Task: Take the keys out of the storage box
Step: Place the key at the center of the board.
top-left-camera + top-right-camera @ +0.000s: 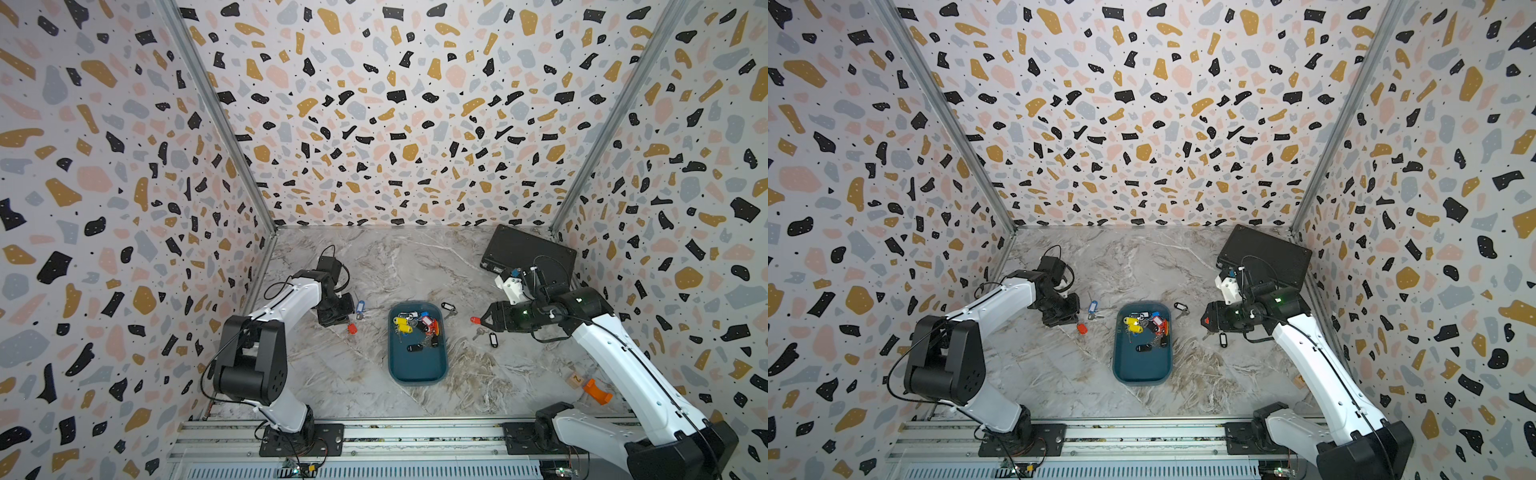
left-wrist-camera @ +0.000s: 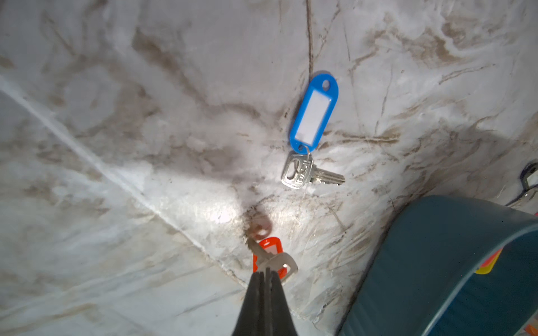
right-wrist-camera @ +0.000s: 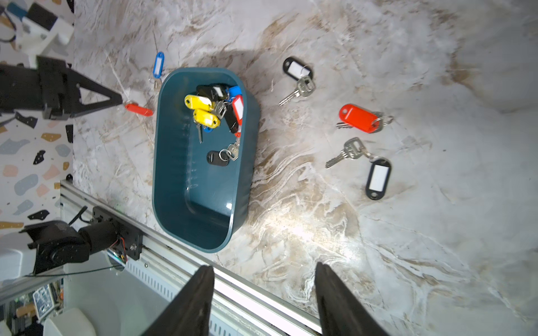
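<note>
Pinching a red-tagged key [image 2: 272, 247] tight just beside the storage box [image 1: 417, 370], the left fingers [image 2: 254, 299] are gripping a thin edge that may slip, while the right fingers [image 3: 195, 296] are hanging parted and empty and some of the other keys [image 1: 415, 326] are lying tangled in the box's far end.
</note>
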`<act>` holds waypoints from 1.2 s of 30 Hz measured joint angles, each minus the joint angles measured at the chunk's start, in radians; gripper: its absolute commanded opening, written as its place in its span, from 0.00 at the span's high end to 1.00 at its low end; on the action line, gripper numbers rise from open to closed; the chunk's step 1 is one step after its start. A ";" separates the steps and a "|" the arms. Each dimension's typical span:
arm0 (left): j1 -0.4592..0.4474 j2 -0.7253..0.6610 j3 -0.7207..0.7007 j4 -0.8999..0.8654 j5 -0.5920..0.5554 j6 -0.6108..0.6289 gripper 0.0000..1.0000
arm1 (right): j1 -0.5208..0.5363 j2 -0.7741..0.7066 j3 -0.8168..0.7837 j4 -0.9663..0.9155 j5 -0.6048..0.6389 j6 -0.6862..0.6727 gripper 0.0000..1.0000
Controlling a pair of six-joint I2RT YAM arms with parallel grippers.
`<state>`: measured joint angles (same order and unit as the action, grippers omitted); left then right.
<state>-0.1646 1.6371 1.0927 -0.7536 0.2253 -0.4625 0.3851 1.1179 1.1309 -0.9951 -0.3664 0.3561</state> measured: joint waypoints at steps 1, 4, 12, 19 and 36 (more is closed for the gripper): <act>0.000 0.011 0.001 0.004 0.002 0.000 1.00 | 0.024 0.010 0.000 0.000 0.004 0.003 0.39; 0.000 0.030 0.001 0.006 0.002 0.001 0.78 | 0.102 0.049 0.000 0.000 0.024 0.016 0.39; 0.000 0.024 0.003 0.006 -0.013 -0.003 0.28 | 0.291 0.169 0.000 0.031 0.080 0.078 0.40; 0.000 -0.091 -0.008 0.010 -0.024 -0.005 0.24 | 0.386 0.280 0.026 0.079 0.118 0.135 0.45; 0.000 -0.626 -0.217 0.050 -0.025 -0.021 0.18 | 0.493 0.704 0.216 0.213 0.209 0.261 0.52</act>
<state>-0.1642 1.0111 0.8757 -0.7033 0.2001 -0.4831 0.8780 1.8221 1.3468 -0.7818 -0.1577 0.6170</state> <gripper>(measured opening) 0.819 0.476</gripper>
